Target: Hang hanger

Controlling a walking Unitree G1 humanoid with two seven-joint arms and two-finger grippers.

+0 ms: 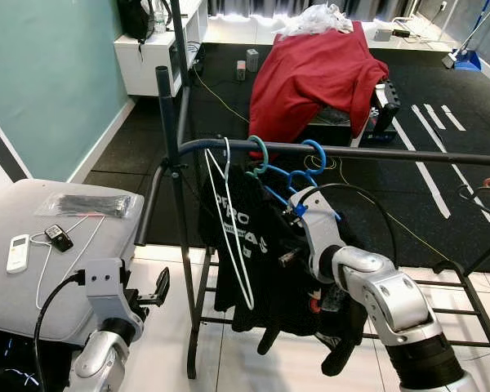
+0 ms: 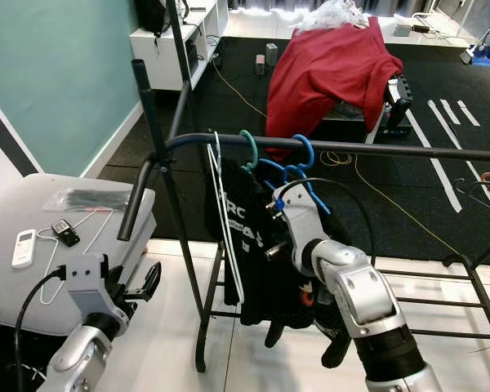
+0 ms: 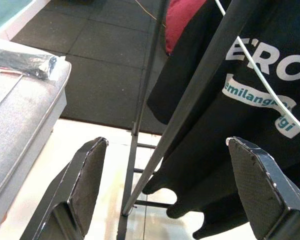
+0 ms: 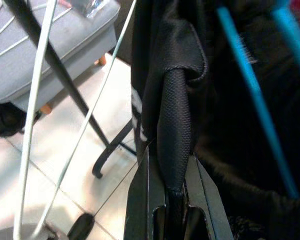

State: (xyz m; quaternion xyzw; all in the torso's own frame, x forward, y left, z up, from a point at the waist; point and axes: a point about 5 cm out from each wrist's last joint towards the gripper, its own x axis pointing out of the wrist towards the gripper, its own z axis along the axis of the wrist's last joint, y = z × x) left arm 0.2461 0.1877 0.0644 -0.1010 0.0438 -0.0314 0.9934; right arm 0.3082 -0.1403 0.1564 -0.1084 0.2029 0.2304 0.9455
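Right wrist view has the right gripper [image 4: 172, 192] with its fingers clenched on a fold of black shirt [image 1: 245, 245], at the blue hanger [image 1: 298, 184] whose hook is over the rail [image 1: 376, 153]. Hook looks seated, hard to be sure. Left gripper [image 1: 147, 296] idles at 7 o'clock, fingers spread. Pulling away while pinching cloth could drag the hanger off.

Bright, even indoor light, and your head views are sharp.
You get glare off the glossy white floor tiles [image 1: 167, 351]; the right wrist view goes soft on the close black woven fabric [image 4: 175, 120], and the black rubber-padded left fingers [image 3: 87, 175] blur slightly.
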